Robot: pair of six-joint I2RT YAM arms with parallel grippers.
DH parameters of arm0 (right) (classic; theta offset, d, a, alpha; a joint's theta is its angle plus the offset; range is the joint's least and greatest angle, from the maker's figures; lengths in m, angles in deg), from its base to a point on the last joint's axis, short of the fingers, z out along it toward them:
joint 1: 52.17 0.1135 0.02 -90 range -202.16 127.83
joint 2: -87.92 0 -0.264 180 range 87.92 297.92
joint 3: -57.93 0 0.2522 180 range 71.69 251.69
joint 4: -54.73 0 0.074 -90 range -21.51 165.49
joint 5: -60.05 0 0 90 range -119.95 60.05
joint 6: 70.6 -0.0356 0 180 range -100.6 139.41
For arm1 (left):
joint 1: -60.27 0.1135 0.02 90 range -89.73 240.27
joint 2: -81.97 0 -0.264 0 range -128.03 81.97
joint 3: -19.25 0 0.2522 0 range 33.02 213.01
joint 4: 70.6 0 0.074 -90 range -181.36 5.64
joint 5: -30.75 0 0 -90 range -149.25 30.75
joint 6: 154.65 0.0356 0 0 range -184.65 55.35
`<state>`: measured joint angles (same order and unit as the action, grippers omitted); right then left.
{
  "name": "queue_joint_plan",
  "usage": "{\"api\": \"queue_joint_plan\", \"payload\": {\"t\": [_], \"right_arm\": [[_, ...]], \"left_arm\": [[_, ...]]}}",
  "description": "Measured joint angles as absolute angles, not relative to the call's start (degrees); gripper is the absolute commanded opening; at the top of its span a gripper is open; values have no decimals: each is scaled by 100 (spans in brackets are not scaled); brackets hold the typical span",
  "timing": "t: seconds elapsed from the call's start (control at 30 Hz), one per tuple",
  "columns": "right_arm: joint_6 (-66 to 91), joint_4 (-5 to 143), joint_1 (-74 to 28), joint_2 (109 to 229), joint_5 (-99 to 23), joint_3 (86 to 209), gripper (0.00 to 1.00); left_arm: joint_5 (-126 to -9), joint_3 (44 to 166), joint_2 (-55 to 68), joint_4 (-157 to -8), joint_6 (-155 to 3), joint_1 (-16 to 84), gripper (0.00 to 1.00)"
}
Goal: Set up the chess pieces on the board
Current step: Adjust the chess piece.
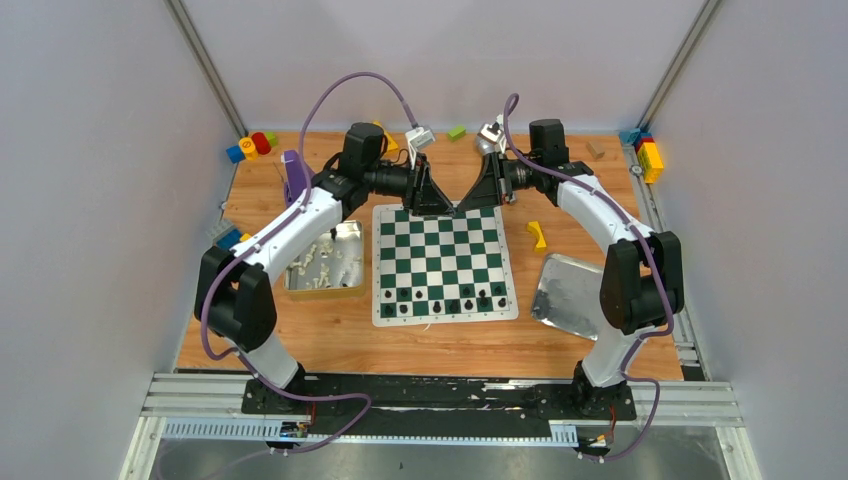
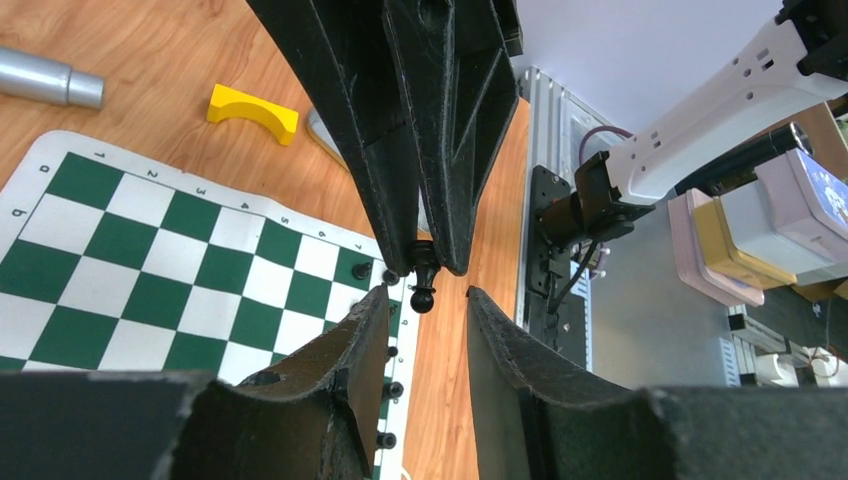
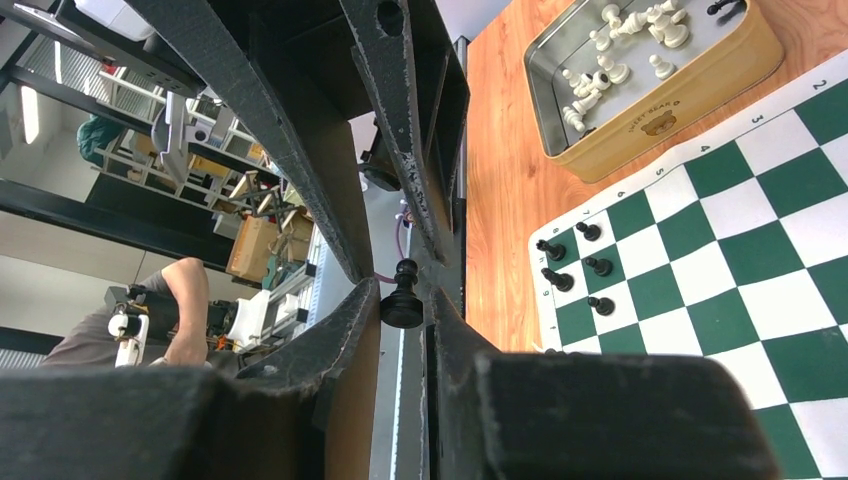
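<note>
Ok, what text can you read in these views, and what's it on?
"2 3 4 5 6 7": along the chessboard white border.
A single character on the adjoining border edge: too blurred to read.
Small print by a bear logo on the yellow tin wall: too small to read.

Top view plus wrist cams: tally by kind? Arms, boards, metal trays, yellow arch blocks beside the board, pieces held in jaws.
Arms: 2 (left arm, right arm)
Board: 1
Metal trays: 2 (left tray with white pieces, right tray)
Yellow arch block: 1
Black piece in the right arm's jaws: 1
Total: 7
</note>
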<state>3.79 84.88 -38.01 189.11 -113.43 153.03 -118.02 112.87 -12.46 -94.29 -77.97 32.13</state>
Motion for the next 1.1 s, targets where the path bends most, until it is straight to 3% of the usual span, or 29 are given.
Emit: {"api": "queue_joint_plan", "payload": {"t": [0.4,0.7,0.83,0.93,1.0,1.1], "right_arm": [[294,8398,-3801,18911,-11341,15251,0],[289,8378,-3801,18911,-11341,15207,7],[291,8361,-3801,18911,-11332,15168,18],[294,8363,-3806,18911,-11306,15144,38],[304,8367,-3828,18911,-11255,15141,46],[442,8461,-3946,18896,-11091,15120,53]], "left_arm": [[-11900,11289,-1382,-9372,-7919,3148,29],[-11898,11289,-1417,-9372,-7963,3146,14],[-11915,11298,-1454,-9372,-7976,3146,9],[-11909,11304,-1474,-9407,-7963,3143,8],[-11872,11390,-1480,-9643,-7841,3143,7],[-11662,11659,-1480,-10260,-7384,3141,6]]}}
